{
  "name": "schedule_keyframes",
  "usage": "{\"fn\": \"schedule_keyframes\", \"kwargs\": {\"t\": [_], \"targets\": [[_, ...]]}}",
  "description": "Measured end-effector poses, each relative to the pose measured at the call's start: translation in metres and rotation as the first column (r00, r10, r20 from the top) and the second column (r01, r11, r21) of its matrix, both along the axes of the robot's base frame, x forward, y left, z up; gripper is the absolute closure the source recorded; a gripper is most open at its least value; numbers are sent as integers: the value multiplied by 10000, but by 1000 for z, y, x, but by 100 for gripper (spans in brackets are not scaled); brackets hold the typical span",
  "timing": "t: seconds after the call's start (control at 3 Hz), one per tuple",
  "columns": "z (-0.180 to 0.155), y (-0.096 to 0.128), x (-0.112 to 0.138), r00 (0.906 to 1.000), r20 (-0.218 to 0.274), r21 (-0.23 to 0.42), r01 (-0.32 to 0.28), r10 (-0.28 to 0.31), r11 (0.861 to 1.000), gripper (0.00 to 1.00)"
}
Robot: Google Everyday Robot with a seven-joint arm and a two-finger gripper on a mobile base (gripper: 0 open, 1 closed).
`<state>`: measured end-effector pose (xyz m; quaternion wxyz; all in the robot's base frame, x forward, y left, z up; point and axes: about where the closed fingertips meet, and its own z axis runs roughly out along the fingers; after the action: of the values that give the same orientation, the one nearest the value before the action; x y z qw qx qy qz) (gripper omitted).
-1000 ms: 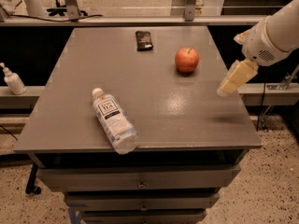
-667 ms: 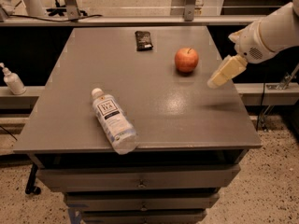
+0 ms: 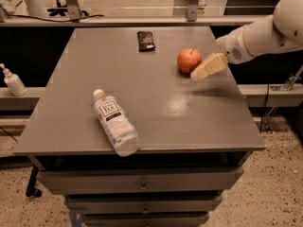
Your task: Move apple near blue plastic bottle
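We judge that we are at the approach step: the apple (image 3: 189,60) has not yet been taken and sits on the counter (image 3: 199,126) toward the far right corner, a little in from the right edge. The gripper (image 3: 207,67) hangs just beside the apple's right side, low and close enough that it may be touching the skin; we cannot tell for sure, but it is spread open. The arm (image 3: 258,34) reaches in from beyond the right edge. The bottle (image 3: 115,122) lies on its side near the front edge, left of the middle, with its white cap pointing toward the far edge, well apart from the apple. A dark packet (image 3: 146,40) lies near the far edge, left of the apple. As we read it, the next move calls for settling the gripper around the apple and getting a firm hold, since a round fruit may roll if nudged from one side. After that it must be carried toward the front left and set down close to the bottle without knocking it. Compared with a second ago, the gripper has travelled from over the right edge toward the far right corner, closing on the apple. The apple, the bottle and the packet have not shifted.
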<state>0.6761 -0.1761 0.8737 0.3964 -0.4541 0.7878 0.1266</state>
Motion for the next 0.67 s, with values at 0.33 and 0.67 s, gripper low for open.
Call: {"fn": "schedule_keyframes", "kwargs": {"t": [0.33,0.67], "targets": [[-16,29,13,9994,-281,857,-157,181,9962,0],[-31,46,17,9979,-566,1280,-255,330,9914,18]]}}
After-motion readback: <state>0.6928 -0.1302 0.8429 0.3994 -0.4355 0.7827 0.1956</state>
